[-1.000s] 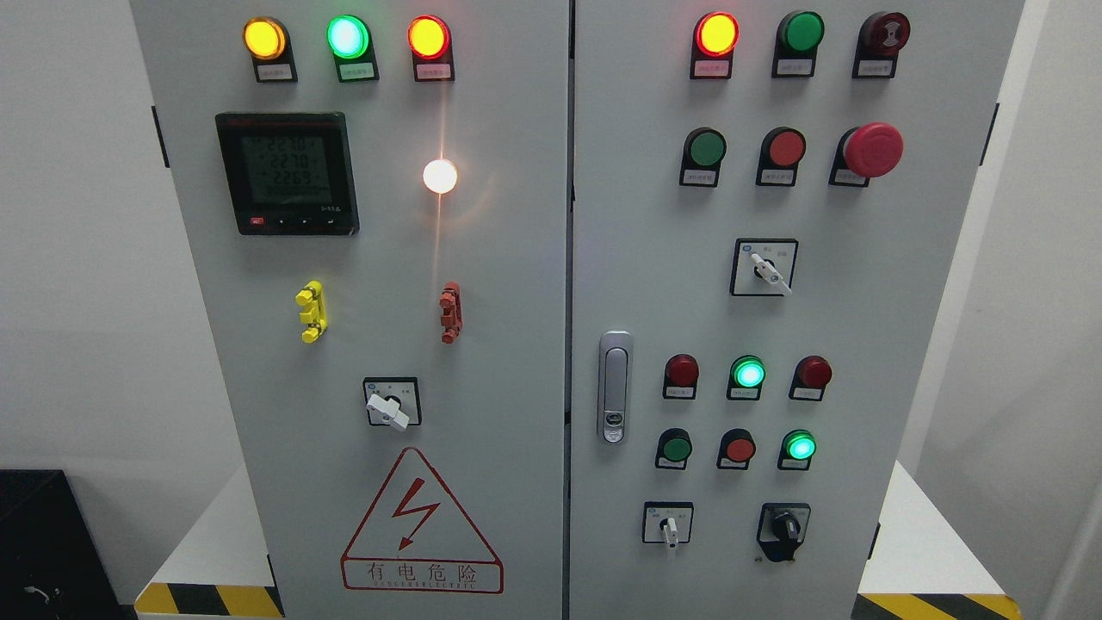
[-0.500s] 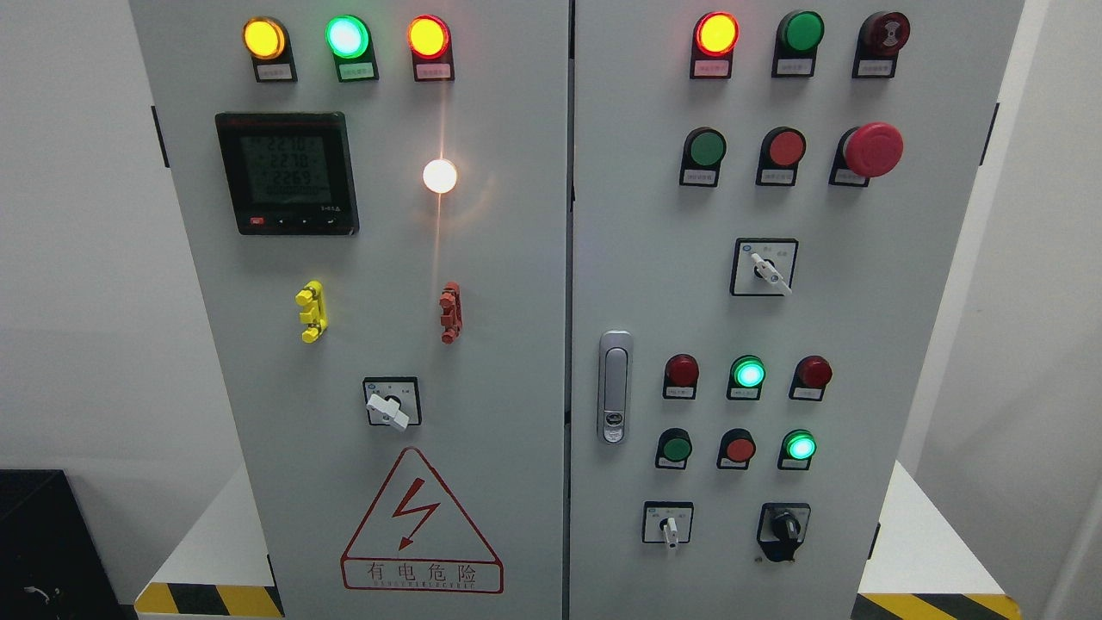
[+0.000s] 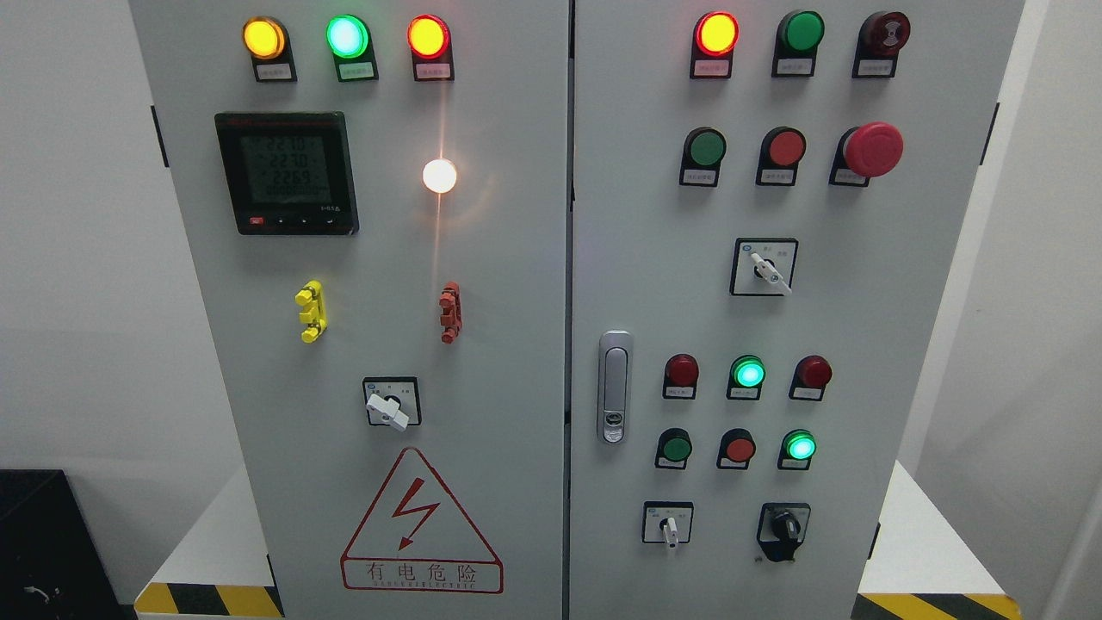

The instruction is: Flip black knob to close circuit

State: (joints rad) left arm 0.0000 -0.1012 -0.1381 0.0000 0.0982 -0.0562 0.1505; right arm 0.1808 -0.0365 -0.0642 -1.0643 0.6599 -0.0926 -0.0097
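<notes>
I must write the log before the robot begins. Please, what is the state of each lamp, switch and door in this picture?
black knob: untouched, no hand in view
top-left three lamps: all lit
white lamp: lit
meter: display on
top-right red lamp: lit
green lamp beside it: dark
two lower green lamps: lit
door handle: flush, doors shut

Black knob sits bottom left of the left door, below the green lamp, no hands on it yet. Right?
Not quite. The head view shows the black knob at the bottom right of the right door, below the lit green lamp. No hand is in view, so nothing touches it.
</notes>
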